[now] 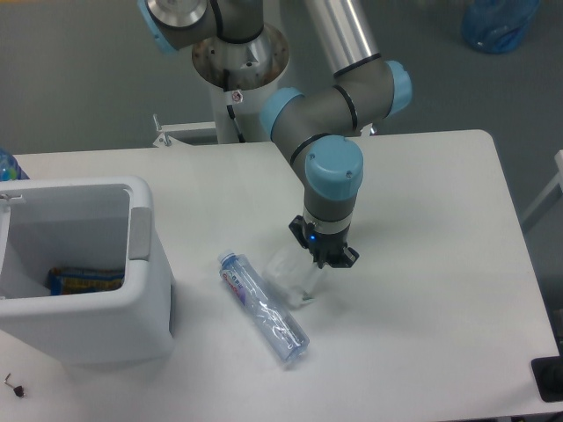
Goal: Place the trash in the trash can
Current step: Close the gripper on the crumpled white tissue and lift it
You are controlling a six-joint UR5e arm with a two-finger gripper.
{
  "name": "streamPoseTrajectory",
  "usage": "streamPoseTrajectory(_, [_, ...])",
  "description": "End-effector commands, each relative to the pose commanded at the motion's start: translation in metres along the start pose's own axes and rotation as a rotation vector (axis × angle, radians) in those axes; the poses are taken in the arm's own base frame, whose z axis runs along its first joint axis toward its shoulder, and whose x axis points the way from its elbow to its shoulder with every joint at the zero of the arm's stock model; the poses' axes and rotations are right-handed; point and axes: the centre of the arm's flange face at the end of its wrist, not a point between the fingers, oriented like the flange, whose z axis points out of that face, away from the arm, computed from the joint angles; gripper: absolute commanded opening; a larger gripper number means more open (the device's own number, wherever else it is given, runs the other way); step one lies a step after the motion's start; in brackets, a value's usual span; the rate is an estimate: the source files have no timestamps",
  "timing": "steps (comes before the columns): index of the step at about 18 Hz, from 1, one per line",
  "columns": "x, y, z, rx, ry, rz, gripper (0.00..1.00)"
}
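White laminate table (422, 308) fills most of the view, matte and bare apart from the task's things, with grey floor beyond its far edge and a blue bag (500, 25) lying far right on that floor. Near left stands the trash can (141, 290), a large white bin with a thick rim and rounded corners, a blue and yellow wrapper (84, 280) already lying in its bottom. Over the middle of the table the arm (339, 97) reaches down, and its gripper (322, 260) sits pressed into the top of the wad (290, 274), the fingers drawn in close together; they look clenched on the crumpled material, though the wad hides the tips and I cannot tell for certain that it is caught. The wad looks light, soft and springy, so it should squash between the fingers without harm, and a pinch through its thick middle seems safest, since a loose flap could tear or slide out. Just left of it, touching or nearly so, lies the bottle (264, 308), crushed, clear and slim, its blue cap pointing far left. It is probably light and slippery, with walls that give, and across the labelled waist is likely the best hold.
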Motion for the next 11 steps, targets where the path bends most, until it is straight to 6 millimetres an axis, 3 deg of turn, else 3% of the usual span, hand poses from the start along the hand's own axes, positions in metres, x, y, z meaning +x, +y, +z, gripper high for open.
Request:
streamPoseTrajectory(4, [-0.011, 0.013, -0.046, 0.098, -0.045, -0.035, 0.0])
streamPoseTrajectory(7, [-0.015, 0.02, -0.094, 0.253, -0.069, -0.071, 0.0])
streamPoseTrajectory(11, [-0.013, 0.016, -0.155, 0.423, -0.077, -0.269, 0.0])
